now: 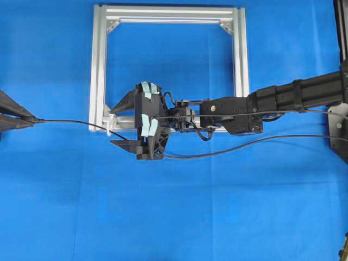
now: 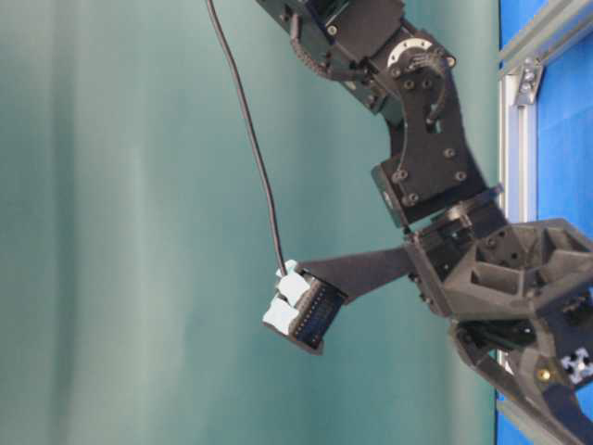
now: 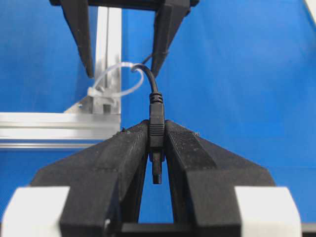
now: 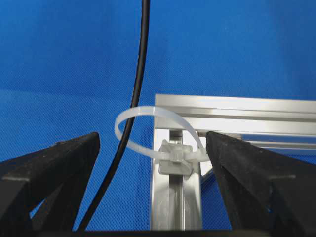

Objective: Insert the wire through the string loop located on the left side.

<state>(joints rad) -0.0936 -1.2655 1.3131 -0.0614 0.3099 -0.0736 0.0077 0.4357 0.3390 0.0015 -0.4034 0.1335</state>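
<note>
The left gripper [image 3: 157, 148] is squeezing the plug of the wire [image 4: 133, 103], pulling it out. The wire is going through the string loop [image 4: 157, 132] at the frame's [image 1: 98, 65] front-left corner. The right gripper [image 4: 153, 197] is waiting wide apart around the loop.

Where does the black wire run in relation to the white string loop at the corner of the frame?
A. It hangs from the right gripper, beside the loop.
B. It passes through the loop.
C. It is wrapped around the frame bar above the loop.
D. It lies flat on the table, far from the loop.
B: in the right wrist view the wire goes through the string loop, and the left gripper holds its plug on the other side.
</note>
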